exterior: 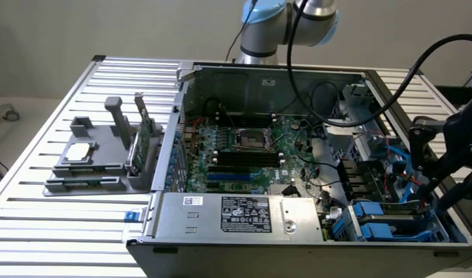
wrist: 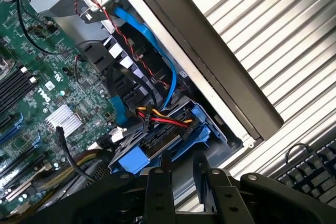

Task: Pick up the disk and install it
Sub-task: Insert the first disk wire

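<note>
The disk (wrist: 165, 137) is seen seated in a blue-railed bay at the corner of the computer case (wrist: 210, 77), with cables lying across it. The pincer (wrist: 182, 157) is held just beside the disk, released, with nothing grasped between its parted fingers.

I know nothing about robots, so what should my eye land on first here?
An opened computer case lies on a ribbed metal table, its green motherboard bared in the middle. Bright blue drive carriers stand out in the case's corner at the exterior view's lower right, and a silver-and-blue robot arm rises behind the case.
</note>
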Robot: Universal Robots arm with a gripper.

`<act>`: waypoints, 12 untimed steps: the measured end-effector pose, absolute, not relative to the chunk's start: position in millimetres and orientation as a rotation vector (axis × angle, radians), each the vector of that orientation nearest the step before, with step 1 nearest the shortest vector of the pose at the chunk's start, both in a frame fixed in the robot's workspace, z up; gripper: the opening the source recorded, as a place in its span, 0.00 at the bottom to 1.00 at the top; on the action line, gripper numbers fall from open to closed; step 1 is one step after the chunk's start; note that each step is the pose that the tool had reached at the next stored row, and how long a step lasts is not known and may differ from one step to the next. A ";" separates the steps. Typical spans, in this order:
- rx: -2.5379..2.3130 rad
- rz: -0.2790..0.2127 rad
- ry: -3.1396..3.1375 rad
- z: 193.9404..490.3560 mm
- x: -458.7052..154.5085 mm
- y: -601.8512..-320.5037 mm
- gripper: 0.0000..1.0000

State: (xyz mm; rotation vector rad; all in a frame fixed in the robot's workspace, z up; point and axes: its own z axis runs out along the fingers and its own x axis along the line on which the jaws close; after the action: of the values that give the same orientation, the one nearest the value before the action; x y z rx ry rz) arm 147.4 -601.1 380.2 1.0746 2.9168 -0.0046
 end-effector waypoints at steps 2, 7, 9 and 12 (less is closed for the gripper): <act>1.091 -0.003 2.911 376.7 147.4 -602.4 0.31; 1.142 0.000 2.893 367.6 147.4 -604.7 0.31; 1.167 0.001 2.883 364.0 147.4 -605.2 0.31; 1.212 0.004 2.865 358.9 147.4 -605.4 0.31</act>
State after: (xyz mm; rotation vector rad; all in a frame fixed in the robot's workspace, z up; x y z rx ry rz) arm 147.4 -605.4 358.9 1.2118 2.8654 0.0042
